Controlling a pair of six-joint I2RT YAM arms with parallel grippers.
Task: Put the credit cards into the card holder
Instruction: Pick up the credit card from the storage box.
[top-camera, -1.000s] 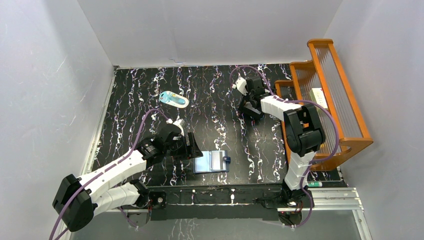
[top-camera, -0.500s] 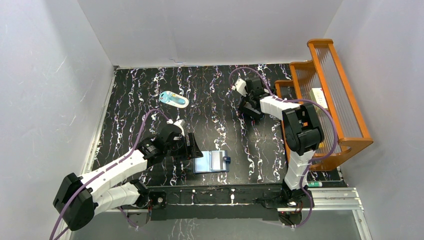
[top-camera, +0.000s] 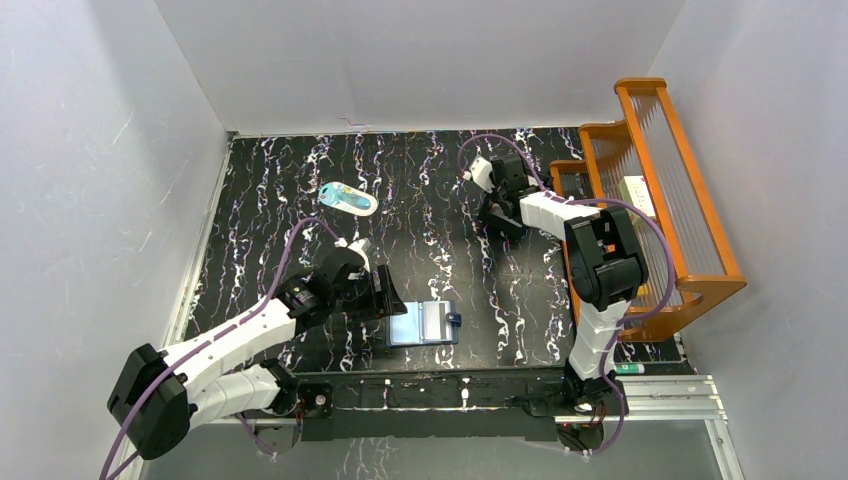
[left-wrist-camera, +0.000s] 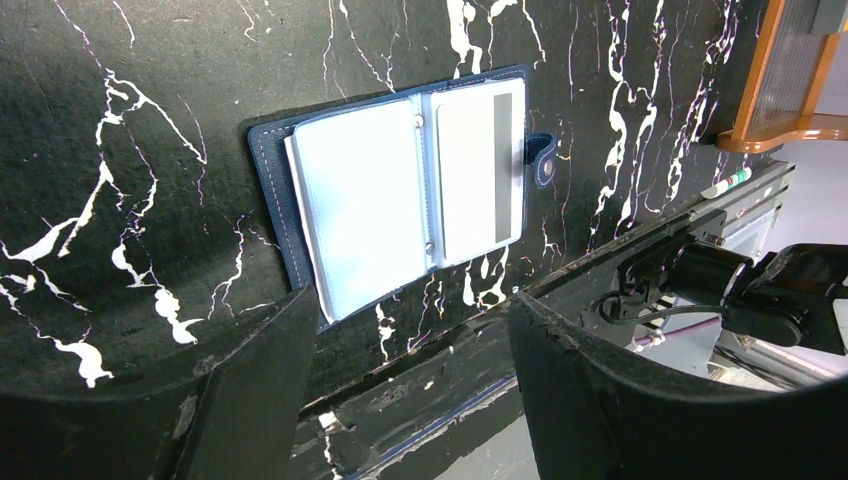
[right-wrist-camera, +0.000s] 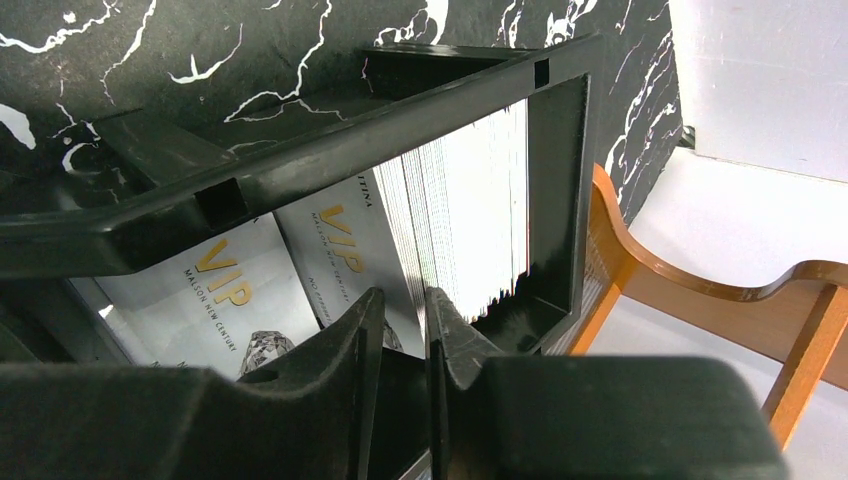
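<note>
The navy card holder (top-camera: 423, 324) lies open near the table's front edge, pale-blue inside. In the left wrist view the card holder (left-wrist-camera: 400, 190) has a white card (left-wrist-camera: 480, 170) in its right clear pocket. My left gripper (top-camera: 385, 297) is open and empty just left of it, and its fingers (left-wrist-camera: 250, 400) frame the table's front edge. My right gripper (top-camera: 497, 215) is down in the black box tray (right-wrist-camera: 400, 130). Its jaws stand almost together on the edge of a leaning white VIP credit card (right-wrist-camera: 345, 250) at the front of the card stack (right-wrist-camera: 470, 210).
A pale-blue-and-white oval item (top-camera: 349, 198) lies at the back left. An orange wooden rack (top-camera: 650, 190) stands along the right side, close to the tray; its frame also shows in the right wrist view (right-wrist-camera: 700, 290). The arm bases sit at the front rail.
My right gripper has closed slightly over the tray. The left arm and the card holder have hardly moved.
</note>
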